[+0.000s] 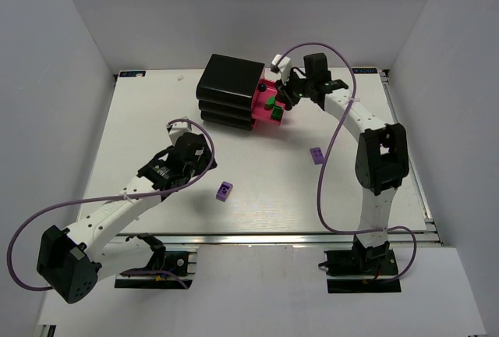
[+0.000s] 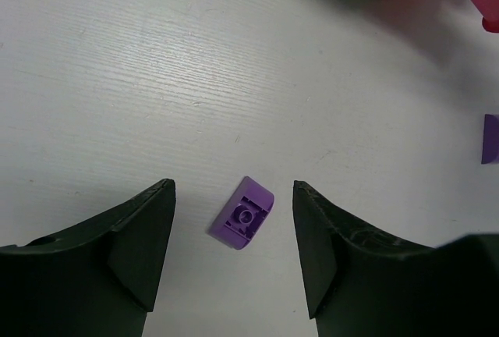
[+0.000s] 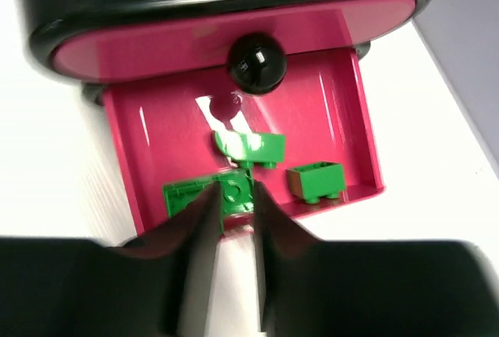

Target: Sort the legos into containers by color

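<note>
Scene: a white worktop (image 1: 156,118) seen from above, with a glossy black cabinet (image 1: 226,87) near the far middle and one pink drawer (image 1: 265,115) pulled open toward the right arm.

Right tool (image 3: 234,204): its two dark fingers are nearly shut with no brick between them, above a green brick (image 3: 234,190) in the open drawer.

Drawer contents: three green bricks (image 3: 251,148) lie inside, one toward the back, one (image 3: 316,179) near the front right corner and one below the right tool. The drawer above is closed, its black knob (image 3: 256,62) hanging over the open one.

Step in hand, right: you appear to be done dropping green into the pink drawer. Lift straight up so you miss the knob.

Left tool (image 2: 234,228): its fingers are spread wide, hovering over a purple brick (image 2: 242,214) that lies on the worktop between them, touching neither.

Step in hand, left: the purple brick sits at a slant to the fingers. Turn the wrist to meet its flat sides, lower until the fingertips flank it, then close gently so it does not skid away.

Other pieces: a second purple brick (image 1: 316,154) lies on the worktop nearer the right arm, well apart from the first.

Risk: the bricks are small and smooth, so an off-centre pinch may flick them.
</note>
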Motion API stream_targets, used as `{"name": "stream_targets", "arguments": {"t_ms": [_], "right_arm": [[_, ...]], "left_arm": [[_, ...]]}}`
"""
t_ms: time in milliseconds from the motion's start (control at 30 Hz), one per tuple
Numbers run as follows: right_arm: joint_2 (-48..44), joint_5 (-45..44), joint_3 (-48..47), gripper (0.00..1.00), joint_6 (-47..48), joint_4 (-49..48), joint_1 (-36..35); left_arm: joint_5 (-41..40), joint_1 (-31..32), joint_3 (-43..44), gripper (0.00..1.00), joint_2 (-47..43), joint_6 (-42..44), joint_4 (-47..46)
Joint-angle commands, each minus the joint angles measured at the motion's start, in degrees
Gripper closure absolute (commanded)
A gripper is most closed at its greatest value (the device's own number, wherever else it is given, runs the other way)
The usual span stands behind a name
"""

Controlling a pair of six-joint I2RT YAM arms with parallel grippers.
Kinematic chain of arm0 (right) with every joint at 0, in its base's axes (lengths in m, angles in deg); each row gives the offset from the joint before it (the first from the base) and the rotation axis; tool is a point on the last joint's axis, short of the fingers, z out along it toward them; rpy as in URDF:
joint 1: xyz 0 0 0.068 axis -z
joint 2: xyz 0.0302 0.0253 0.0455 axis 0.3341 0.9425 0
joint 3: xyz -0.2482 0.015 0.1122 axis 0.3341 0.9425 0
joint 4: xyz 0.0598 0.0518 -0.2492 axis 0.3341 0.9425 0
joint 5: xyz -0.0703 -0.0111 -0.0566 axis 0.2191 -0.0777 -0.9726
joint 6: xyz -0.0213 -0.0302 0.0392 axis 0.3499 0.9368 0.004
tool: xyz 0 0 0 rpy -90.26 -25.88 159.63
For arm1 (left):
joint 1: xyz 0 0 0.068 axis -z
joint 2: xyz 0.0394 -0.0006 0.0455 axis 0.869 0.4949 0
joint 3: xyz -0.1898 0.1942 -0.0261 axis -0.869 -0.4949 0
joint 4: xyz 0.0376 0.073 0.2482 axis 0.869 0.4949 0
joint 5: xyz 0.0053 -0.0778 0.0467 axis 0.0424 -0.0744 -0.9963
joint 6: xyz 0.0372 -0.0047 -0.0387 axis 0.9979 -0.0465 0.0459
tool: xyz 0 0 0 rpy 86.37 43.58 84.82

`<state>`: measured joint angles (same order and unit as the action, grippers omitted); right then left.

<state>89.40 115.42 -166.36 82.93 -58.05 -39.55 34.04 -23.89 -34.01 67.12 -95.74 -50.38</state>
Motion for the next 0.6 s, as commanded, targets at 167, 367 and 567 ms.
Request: {"name": "stream_targets", "arguments": {"t_ms": [167,367,567], "right_arm": [[-1.26,11.29,-3.99,0.95,14.50,14.98,1.66],[3.75,11.56,-9.18,0.94,16.18,19.75,1.22],[5.69,10.85,-10.32,0.93,16.44,20.19,0.87]], "left_arm": [[-0.20,-0.06,2.00,0.28,-0.19,0.94,-1.21],[-0.55,-0.06,1.56,0.28,-1.07,0.50,-0.68],[-0.90,-0.06,1.12,0.28,-2.30,-0.21,-0.07]]}}
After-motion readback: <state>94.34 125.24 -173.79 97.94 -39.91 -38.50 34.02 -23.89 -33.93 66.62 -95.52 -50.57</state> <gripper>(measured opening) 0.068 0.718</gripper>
